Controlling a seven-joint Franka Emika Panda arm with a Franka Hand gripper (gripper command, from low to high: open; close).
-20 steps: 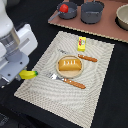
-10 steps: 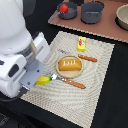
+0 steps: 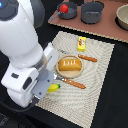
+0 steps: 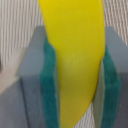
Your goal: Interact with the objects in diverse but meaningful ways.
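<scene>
My gripper (image 4: 80,87) is shut on the yellow banana (image 4: 75,55), which fills the gap between the two green pads (image 4: 51,85). In the exterior view the banana (image 3: 54,87) pokes out from under my white arm at the near edge of the woven mat (image 3: 97,85); the fingers are hidden behind the arm. The orange ridged bread block (image 3: 69,65) lies mid-mat. The small yellow box (image 3: 81,43) stands beyond it. The red tomato (image 3: 64,8) sits in a grey pot (image 3: 70,15) at the back.
An orange-handled fork (image 3: 75,83) lies just in front of the bread and an orange-handled knife (image 3: 87,58) to its right in the exterior view. A second grey pot (image 3: 92,12) and a pale bowl (image 3: 122,17) stand on the brown board (image 3: 102,29).
The arm has carried the banana from off the mat's left side, in the exterior view, rightward and nearer onto the mat's near edge. The other objects have not moved.
</scene>
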